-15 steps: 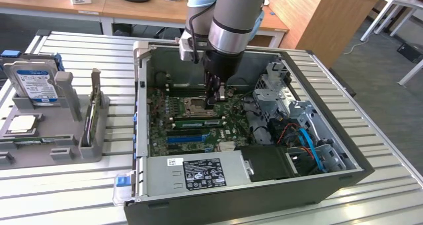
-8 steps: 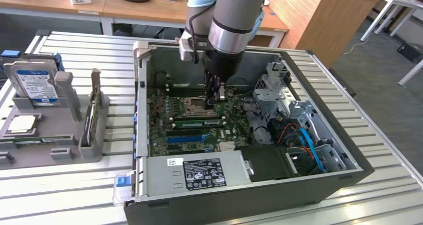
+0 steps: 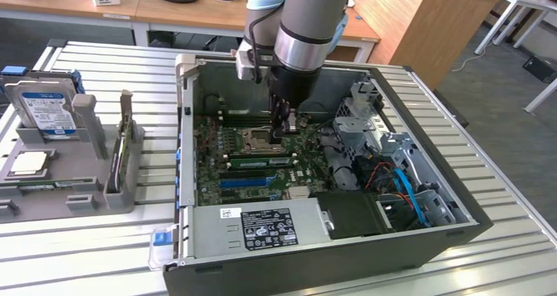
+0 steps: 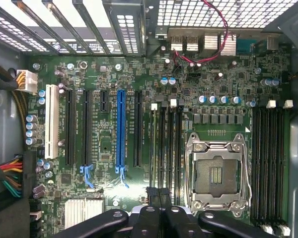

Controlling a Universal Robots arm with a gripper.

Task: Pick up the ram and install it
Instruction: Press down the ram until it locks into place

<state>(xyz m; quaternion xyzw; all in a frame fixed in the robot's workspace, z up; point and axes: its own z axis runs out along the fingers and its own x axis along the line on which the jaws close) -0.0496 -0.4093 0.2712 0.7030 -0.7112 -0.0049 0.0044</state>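
My gripper (image 3: 280, 132) is inside the open computer case (image 3: 435, 244), low over the motherboard (image 4: 104, 144) beside the empty CPU socket (image 4: 216, 173). Its black fingers (image 4: 151, 194) are shut together, with nothing visible between them. They hang over one end of the long memory slots (image 4: 171, 148). A thin green strip that looks like the ram (image 3: 252, 158) lies along those slots next to the socket. In the wrist view it shows as a pale narrow edge (image 4: 153, 144) in the outermost slot. I cannot tell whether the fingertips touch it.
A second bank of black slots (image 4: 268, 163) runs along the socket's other side. A blue expansion slot (image 4: 120, 129), the power supply (image 3: 261, 227) and a drive cage (image 3: 366, 123) crowd the case. On the exterior view's left, a grey fixture (image 3: 91, 123) holds a blue-labelled hard drive (image 3: 44, 110).
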